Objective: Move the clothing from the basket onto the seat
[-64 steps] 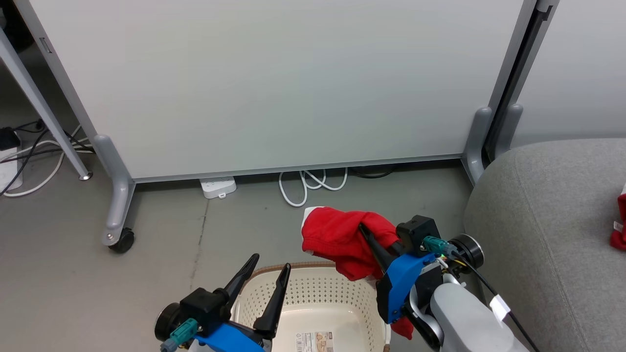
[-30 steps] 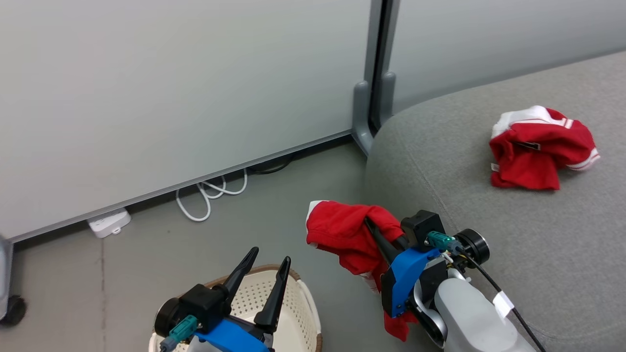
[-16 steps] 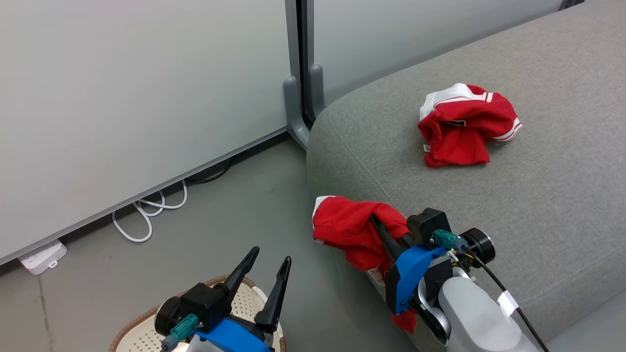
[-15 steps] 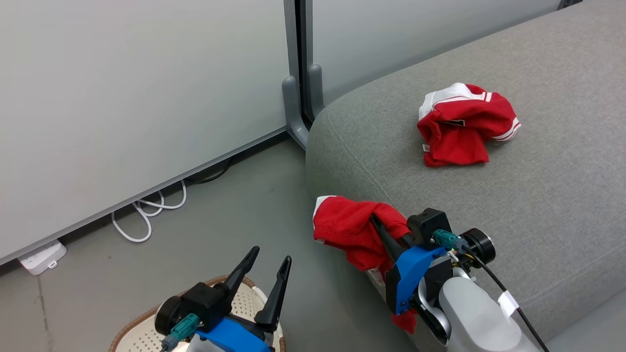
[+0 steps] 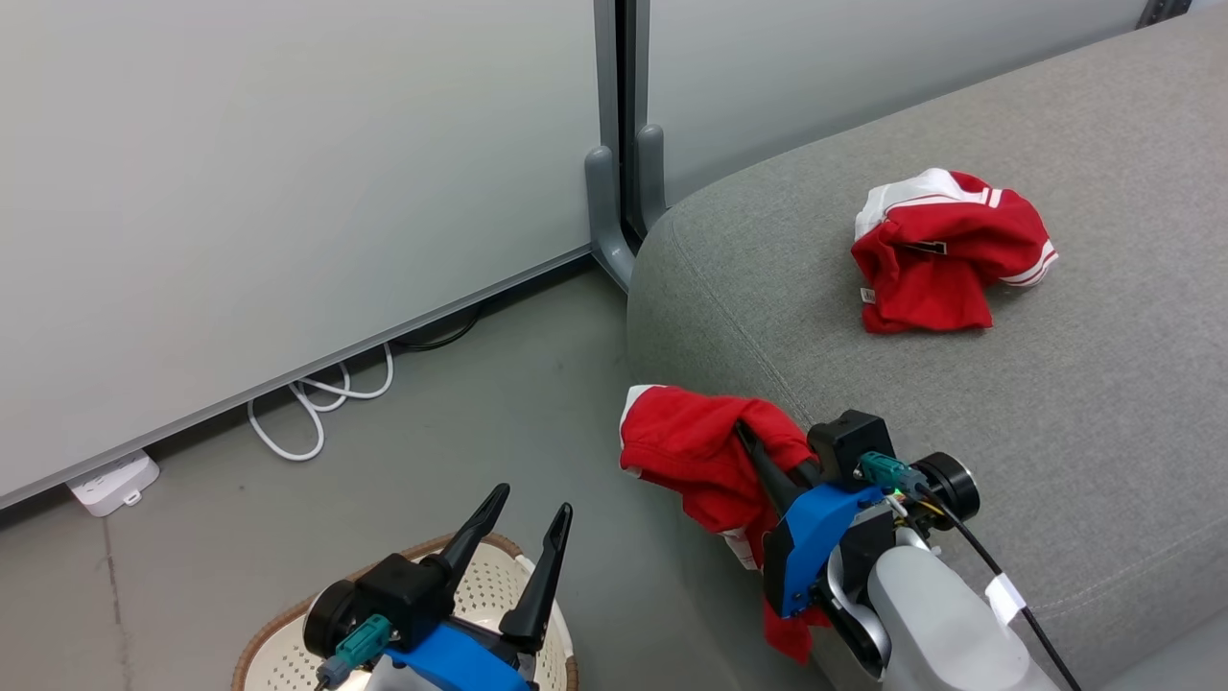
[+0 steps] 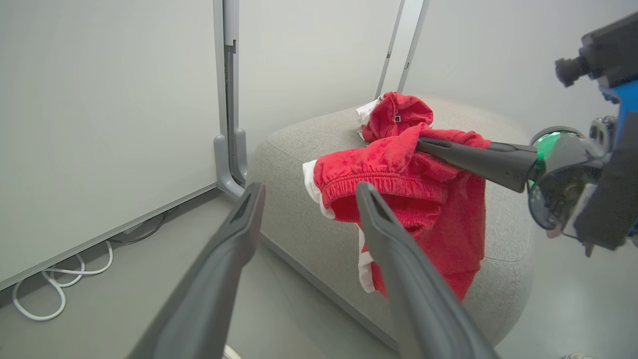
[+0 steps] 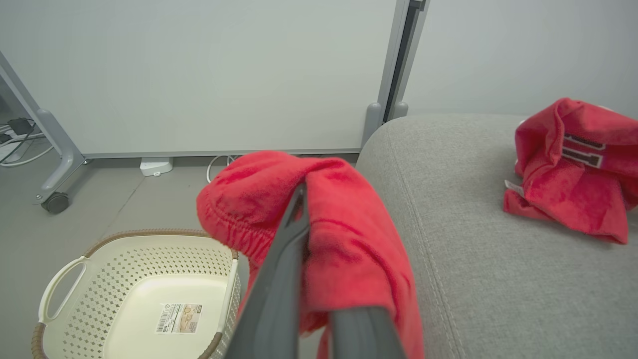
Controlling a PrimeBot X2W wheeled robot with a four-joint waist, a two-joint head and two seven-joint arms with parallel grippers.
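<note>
My right gripper (image 5: 741, 432) is shut on a red garment (image 5: 691, 451) with white trim, holding it in the air beside the left end of the grey sofa (image 5: 959, 413). The cloth drapes over the fingers and hangs down (image 7: 344, 224). A second red garment (image 5: 945, 254) lies crumpled on the sofa top, also seen in the right wrist view (image 7: 573, 164). The cream basket (image 7: 75, 304) stands on the floor, holding only its paper label (image 7: 179, 318). Above the basket rim (image 5: 273, 638), my left gripper (image 5: 532, 504) is open and empty (image 6: 306, 192).
A grey partition panel (image 5: 288, 192) on a footed post (image 5: 604, 221) stands behind, close to the sofa's end. White cables (image 5: 317, 403) and a power strip (image 5: 110, 485) lie on the floor along its base. Bare grey floor (image 5: 480, 422) separates basket and sofa.
The head view has swung right, from the basket to the sofa, then eased back a little. The right gripper has kept the garment and the left has stayed open.
</note>
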